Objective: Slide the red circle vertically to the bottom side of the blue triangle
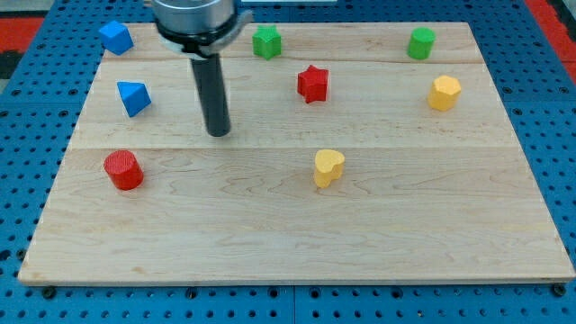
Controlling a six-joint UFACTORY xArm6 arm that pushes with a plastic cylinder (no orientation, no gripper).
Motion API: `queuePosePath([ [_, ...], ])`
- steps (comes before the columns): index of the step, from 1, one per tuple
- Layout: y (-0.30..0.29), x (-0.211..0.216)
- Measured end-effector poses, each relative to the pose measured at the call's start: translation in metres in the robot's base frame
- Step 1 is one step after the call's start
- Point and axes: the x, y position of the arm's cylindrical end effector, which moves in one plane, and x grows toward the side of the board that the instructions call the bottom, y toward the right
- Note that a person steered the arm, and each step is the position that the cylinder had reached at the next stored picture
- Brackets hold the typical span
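Note:
The red circle (123, 170) is a short red cylinder at the view's left, on the wooden board (297, 243). The blue triangle (133, 97) lies above it, nearly straight up the view, with a gap of bare wood between them. My tip (219, 133) rests on the board to the right of both blocks, about level between them, touching neither.
A blue cube (115, 38) sits at the top left. A green star-like block (266, 41) and a green cylinder (420, 43) are along the top. A red star (312, 84), a yellow hexagon (444, 93) and a yellow heart (328, 167) lie to the right.

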Motion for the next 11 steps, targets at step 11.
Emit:
queuePosePath([
  [11,-0.086,0.063],
])
